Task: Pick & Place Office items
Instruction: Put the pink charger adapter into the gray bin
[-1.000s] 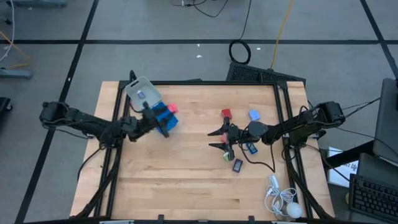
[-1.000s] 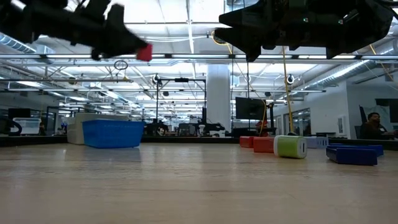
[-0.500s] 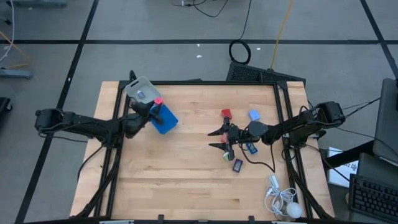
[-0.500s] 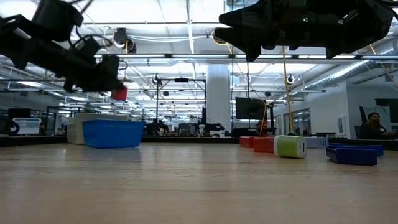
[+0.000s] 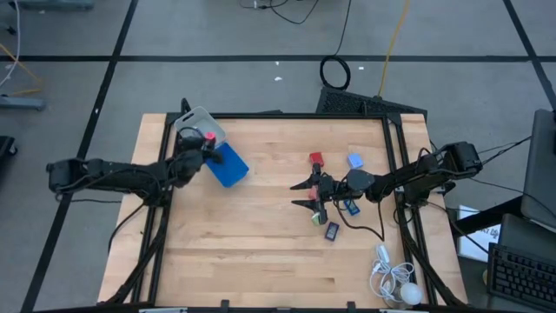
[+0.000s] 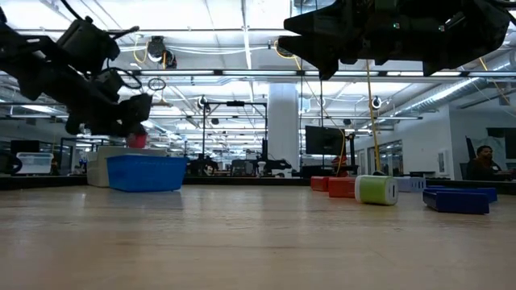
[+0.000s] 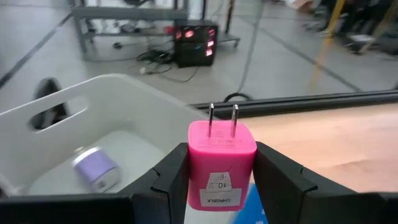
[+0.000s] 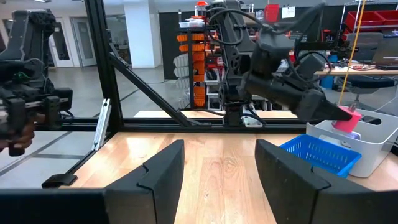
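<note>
My left gripper (image 5: 206,144) is shut on a pink-red plug block (image 7: 221,160) with two metal prongs and hovers over the white bin (image 5: 193,124) at the table's far left; the block also shows in the high view (image 5: 209,136) and the low view (image 6: 138,139). A small purple piece (image 7: 96,171) lies in the bin. My right gripper (image 5: 307,193) is open and hangs still above the table's right half (image 8: 217,171). Around it lie office items: a red block (image 5: 316,159), a pale blue one (image 5: 354,161), a green one (image 5: 317,217) and a dark one (image 5: 332,230). My left gripper pinches the pink-red plug block by its two opposite side faces (image 7: 194,163), one finger (image 7: 169,180) on each side. The fingers slant down from the table's left. The prongs (image 7: 222,118) point away from the wrist. The block is lifted clear, above the bin's rim.
A blue tray (image 5: 228,165) sits tight against the white bin on its right side. A white corded gadget (image 5: 393,280) lies at the near right corner. The table's middle and near left are bare wood. Black frame rails run along the table's left, right and far edges.
My left gripper has carried the pink-red block from above the blue tray toward the table's far left, over the white bin, and has come down lower. It stayed shut on the block. My right arm has kept still.
</note>
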`<action>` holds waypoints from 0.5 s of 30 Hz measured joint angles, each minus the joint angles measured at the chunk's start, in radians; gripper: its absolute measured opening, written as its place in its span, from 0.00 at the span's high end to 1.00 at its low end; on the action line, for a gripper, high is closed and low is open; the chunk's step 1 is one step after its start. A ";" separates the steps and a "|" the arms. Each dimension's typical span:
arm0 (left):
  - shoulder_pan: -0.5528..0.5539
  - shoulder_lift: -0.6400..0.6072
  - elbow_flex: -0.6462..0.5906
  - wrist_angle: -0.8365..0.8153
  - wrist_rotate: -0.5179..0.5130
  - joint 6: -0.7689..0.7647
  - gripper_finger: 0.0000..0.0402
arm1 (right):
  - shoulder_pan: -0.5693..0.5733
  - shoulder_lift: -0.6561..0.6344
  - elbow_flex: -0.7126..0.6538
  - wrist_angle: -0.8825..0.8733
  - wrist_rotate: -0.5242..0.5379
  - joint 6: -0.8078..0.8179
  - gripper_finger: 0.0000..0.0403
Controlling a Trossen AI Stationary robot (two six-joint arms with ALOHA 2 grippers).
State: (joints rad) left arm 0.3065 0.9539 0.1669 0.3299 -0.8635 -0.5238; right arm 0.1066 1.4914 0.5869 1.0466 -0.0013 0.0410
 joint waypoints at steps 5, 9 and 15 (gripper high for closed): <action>0.054 0.000 0.000 -0.093 0.002 -0.044 0.62 | 0.000 0.000 0.000 0.000 0.000 0.000 0.54; 0.070 0.000 0.000 -0.125 0.026 -0.062 0.62 | 0.000 0.000 0.000 0.000 0.000 0.000 0.54; 0.072 0.000 0.000 -0.127 0.052 -0.063 0.62 | 0.000 0.000 0.000 0.000 0.000 0.000 0.54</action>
State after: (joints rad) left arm 0.3790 0.9543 0.1669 0.2033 -0.8112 -0.5868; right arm 0.1066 1.4914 0.5869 1.0466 -0.0010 0.0410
